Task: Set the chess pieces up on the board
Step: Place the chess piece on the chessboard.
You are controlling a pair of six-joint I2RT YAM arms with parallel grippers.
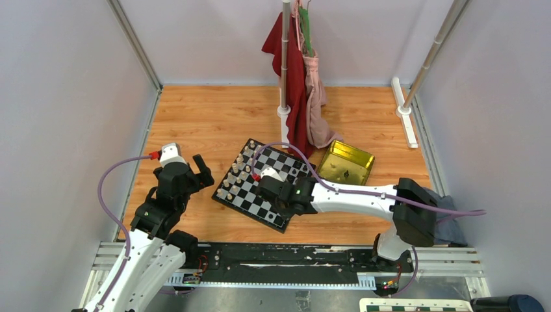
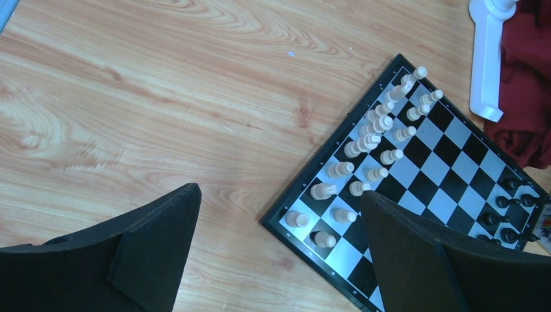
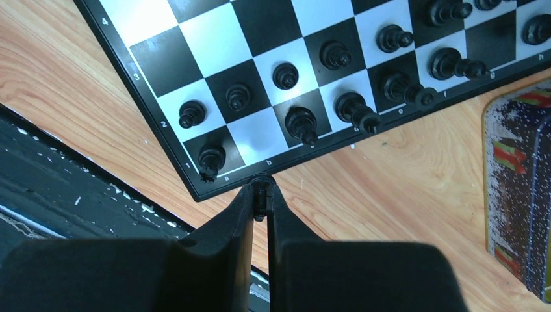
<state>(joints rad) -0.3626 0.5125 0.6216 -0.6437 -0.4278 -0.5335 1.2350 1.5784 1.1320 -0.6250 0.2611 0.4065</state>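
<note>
The chequered board (image 1: 273, 162) lies tilted on the wooden table. Black chess pieces (image 3: 302, 123) stand in two rows along its right-hand edge, and they also show as the black pieces (image 2: 510, 195) in the left wrist view. My right gripper (image 3: 261, 203) hovers just off the board's (image 3: 214, 39) near corner, shut on a small black chess piece (image 3: 261, 194) pinched at its fingertips. In the top view the right gripper (image 1: 279, 208) sits over the board's near side. My left gripper (image 2: 279, 192) hangs open and empty to the left of the board (image 2: 331, 139); in the top view the left gripper (image 1: 183, 171) is off its left edge.
Cream-white pieces (image 2: 377, 123) fill the board's left edge. A gold tin tray (image 1: 347, 162) lies to the right of the board. A pole with hanging clothes (image 1: 295, 84) stands behind it. The black base rail (image 1: 273, 257) runs along the near table edge.
</note>
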